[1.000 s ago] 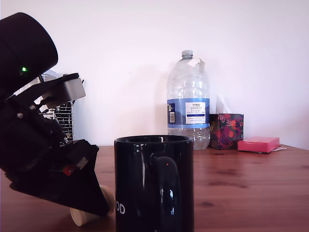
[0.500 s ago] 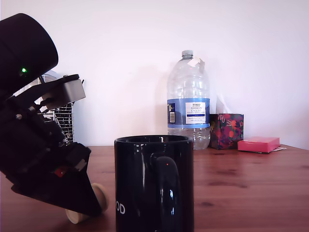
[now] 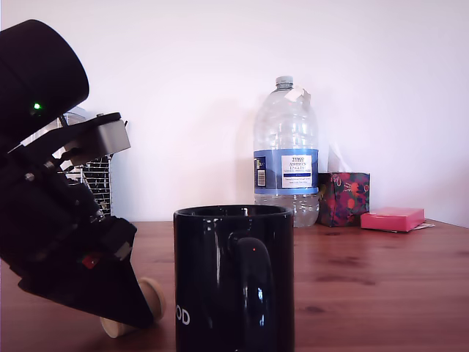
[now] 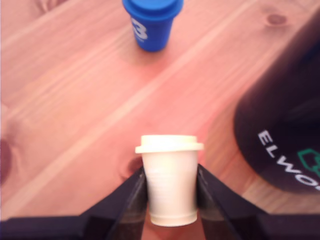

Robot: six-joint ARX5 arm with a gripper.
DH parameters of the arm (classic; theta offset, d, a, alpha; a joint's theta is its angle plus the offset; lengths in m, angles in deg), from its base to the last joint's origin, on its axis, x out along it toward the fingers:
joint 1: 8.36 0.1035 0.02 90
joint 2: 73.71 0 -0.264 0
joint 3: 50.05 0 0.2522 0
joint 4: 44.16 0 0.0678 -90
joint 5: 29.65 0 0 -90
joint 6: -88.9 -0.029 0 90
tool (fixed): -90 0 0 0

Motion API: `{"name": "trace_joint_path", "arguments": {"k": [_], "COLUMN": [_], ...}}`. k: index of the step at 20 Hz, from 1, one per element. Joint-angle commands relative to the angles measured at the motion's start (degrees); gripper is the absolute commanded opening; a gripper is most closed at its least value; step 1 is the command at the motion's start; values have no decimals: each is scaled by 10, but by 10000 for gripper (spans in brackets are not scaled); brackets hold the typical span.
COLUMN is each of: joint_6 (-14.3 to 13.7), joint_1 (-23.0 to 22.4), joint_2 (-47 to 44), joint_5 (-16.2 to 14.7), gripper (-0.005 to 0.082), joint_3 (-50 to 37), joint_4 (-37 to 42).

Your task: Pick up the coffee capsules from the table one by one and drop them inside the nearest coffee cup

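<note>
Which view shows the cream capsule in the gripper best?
The wrist view: the cream capsule shows whole, rim and body, with the gripper shut on its sides. In the exterior view only its end and rim edge peek out beneath the arm, beside the black mug.

Vs 1 s ago: gripper (image 3: 132, 312) w/ cream capsule (image 3: 128, 317) sits further toward exterior view's left, away from mug (image 3: 234, 279); barely shifts since.
</note>
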Motion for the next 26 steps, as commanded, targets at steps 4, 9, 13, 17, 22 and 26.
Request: {"name": "trace_joint_path", "arguments": {"k": [4, 9, 13, 17, 22, 26], "joint_6": [-36, -46, -56, -62, -87, -83], "joint_1": [2, 2, 2, 2, -17, -48], "joint_2": [8, 65, 113, 136, 137, 136], "joint_5": [18, 45, 16, -66, -179, -177], "gripper": [109, 109, 109, 109, 109, 110], "joint_3": [34, 61, 86, 126, 156, 156], "joint_4": [-35, -86, -113, -166, -218, -243]}}
